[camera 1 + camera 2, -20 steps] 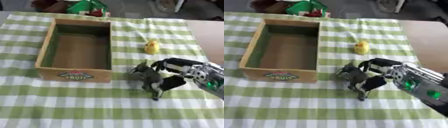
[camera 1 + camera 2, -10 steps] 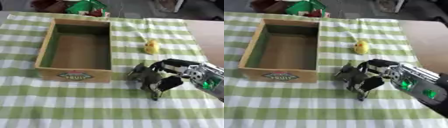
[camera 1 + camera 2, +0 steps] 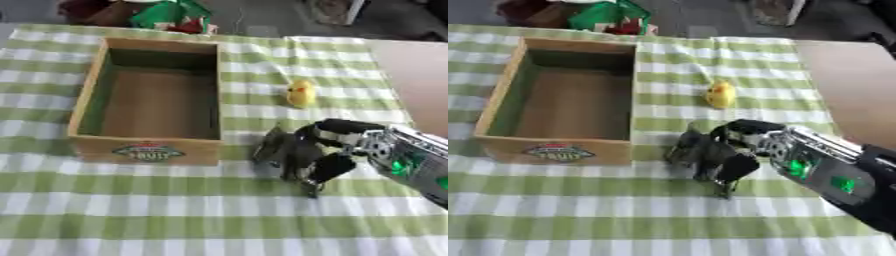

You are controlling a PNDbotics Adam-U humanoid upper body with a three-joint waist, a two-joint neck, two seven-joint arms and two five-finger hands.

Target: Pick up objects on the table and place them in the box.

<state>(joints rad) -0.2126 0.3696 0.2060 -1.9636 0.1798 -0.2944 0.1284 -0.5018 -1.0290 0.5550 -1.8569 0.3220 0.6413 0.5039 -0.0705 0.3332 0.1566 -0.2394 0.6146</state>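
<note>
The box [image 3: 144,149] is empty, so nothing is placed yet. The right hand [image 3: 328,150] curls round what seems a dark grey object [image 3: 276,152] just right of the box; a yellow duck [image 3: 301,93] waits farther off

right hand [image 3: 325,150] | edged slightly down | fingers stay curled on grey object [image 3: 273,152]
</note>
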